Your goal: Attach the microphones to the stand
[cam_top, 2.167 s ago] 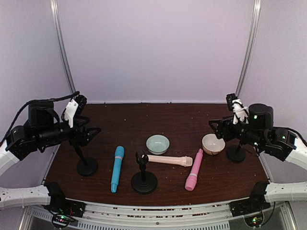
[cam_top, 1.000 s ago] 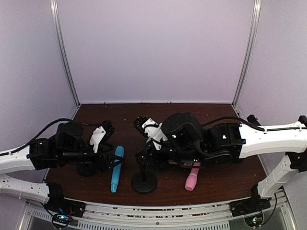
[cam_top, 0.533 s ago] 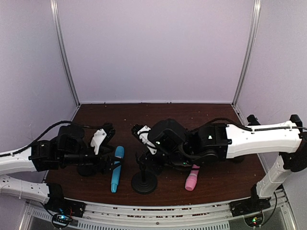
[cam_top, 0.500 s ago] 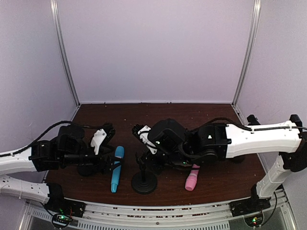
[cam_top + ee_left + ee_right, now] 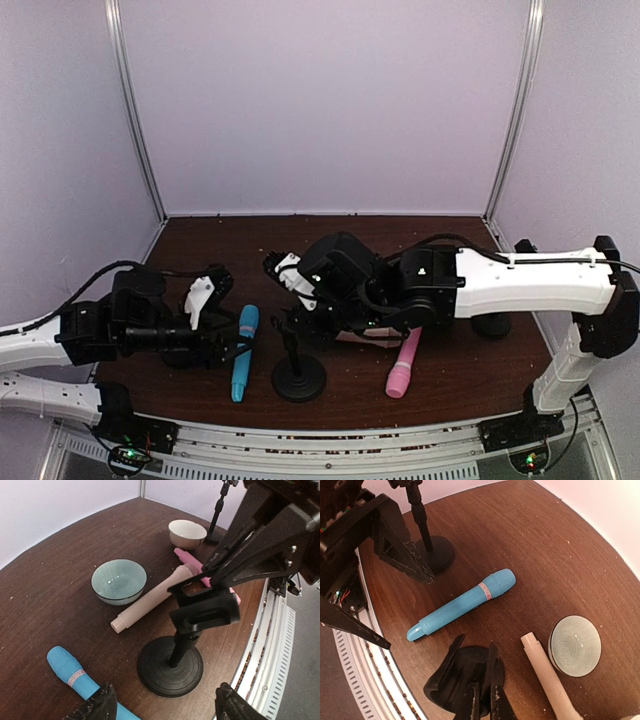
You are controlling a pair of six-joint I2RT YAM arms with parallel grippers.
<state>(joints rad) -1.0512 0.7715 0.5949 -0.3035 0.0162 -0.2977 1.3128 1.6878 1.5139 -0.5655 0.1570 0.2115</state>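
Observation:
The black stand (image 5: pixel 299 378) is at front centre, its base (image 5: pixel 170 666) and clip (image 5: pixel 205 612) clear in the left wrist view. My right gripper (image 5: pixel 484 705) is shut, pinching one wall of the clip (image 5: pixel 455 677); from above it sits at the stand's top (image 5: pixel 293 322). My left gripper (image 5: pixel 167 715) is open, low, fingers apart short of the base. The sky-blue microphone (image 5: pixel 243 352) lies left of the stand, right by my left gripper (image 5: pixel 228 345). The cream microphone (image 5: pixel 150 600) lies behind the stand. The pink microphone (image 5: pixel 403 365) lies to the right.
A teal bowl (image 5: pixel 119 580) and a cream bowl (image 5: pixel 186 532) sit behind the microphones, hidden under my right arm from above. A second stand (image 5: pixel 427 535) is at the left, another (image 5: pixel 492 325) at the right. The table's front rail (image 5: pixel 272 645) is close.
My right arm has shifted left over the centre stand and its jaws have closed on the clip. My left arm has moved in beside the blue microphone.

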